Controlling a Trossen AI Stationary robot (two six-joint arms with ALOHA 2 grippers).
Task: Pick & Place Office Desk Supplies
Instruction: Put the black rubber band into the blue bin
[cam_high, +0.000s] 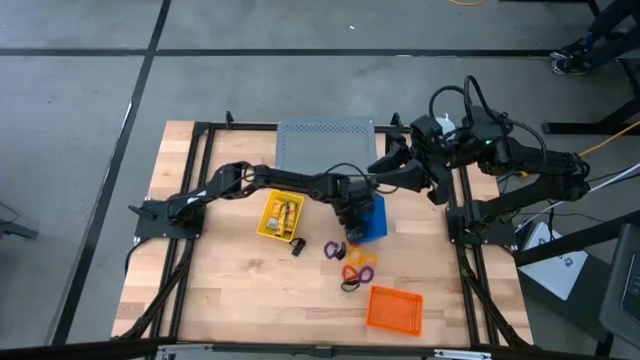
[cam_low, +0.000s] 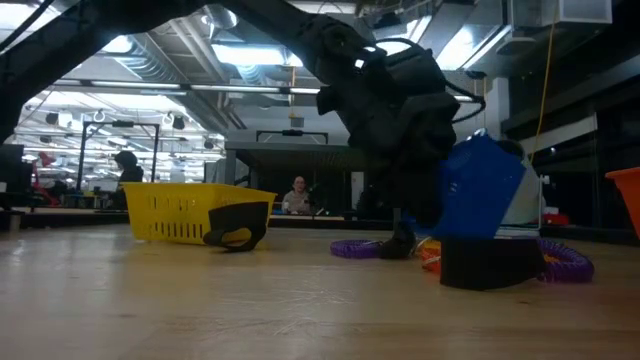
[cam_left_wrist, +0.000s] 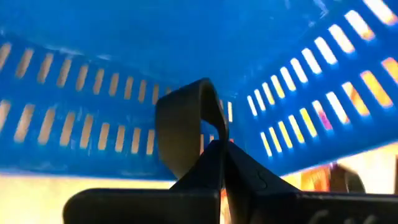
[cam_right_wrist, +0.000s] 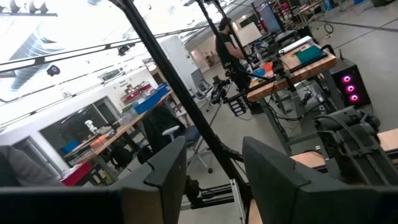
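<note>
The blue tray's edge sits pinched tight in our left claw (cam_left_wrist: 217, 155), and the claw holds the tray up, tilted. The tray fills the upper part of the left wrist view, with the bench showing below. From above, the left claw (cam_high: 352, 222) is at the near edge of the blue tray (cam_high: 374, 218).

Just in front of the claw, on the bench (cam_high: 230, 300), lie the loops: a purple loop (cam_high: 333, 249) and orange loops (cam_high: 358, 270). A black clip (cam_high: 297, 246) lies off to the side, near the yellow tray (cam_high: 280, 215), which has yellow-and-white packets in it. The orange tray (cam_high: 394, 308) is farther off, past the loops.

We think the step now is to drop the clip. To do it well, we should keep the claw low and shut on the tray's edge, tip slowly, then lift straight up so we do not bump the things on the bench.

Our right claw (cam_right_wrist: 214, 168) is part open and empty, waiting back off the bench.
</note>
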